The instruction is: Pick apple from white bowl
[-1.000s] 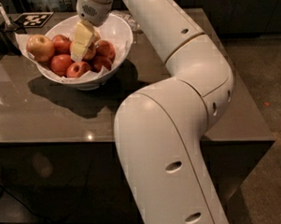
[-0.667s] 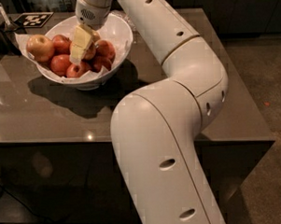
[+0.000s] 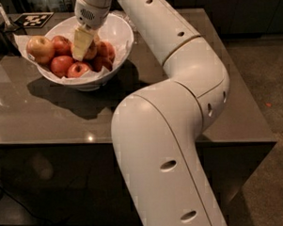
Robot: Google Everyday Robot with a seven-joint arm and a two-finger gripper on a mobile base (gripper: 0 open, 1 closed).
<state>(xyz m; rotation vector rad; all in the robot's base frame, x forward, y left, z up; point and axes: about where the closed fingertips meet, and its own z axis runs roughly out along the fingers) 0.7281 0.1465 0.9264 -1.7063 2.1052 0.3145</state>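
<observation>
The gripper (image 3: 80,52) is down in the white bowl (image 3: 121,28) among the red apples (image 3: 63,65). It's partly open and closing; can't tell if it's gripping anything. The apple (image 3: 40,48) sits near it at the bowl's left rim. It's round, no real long axis, stem dimple facing up.

Claw (image 3: 80,49) — pale matt plastic, inside glossy white bowl (image 3: 123,31); crinkled paper lining (image 3: 22,43); tabletop (image 3: 38,121) smooth, reflective.

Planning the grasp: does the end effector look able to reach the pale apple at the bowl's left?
Likely yes: the apple lies uncovered on top, left of the end effector hanging low in the bowl.
</observation>
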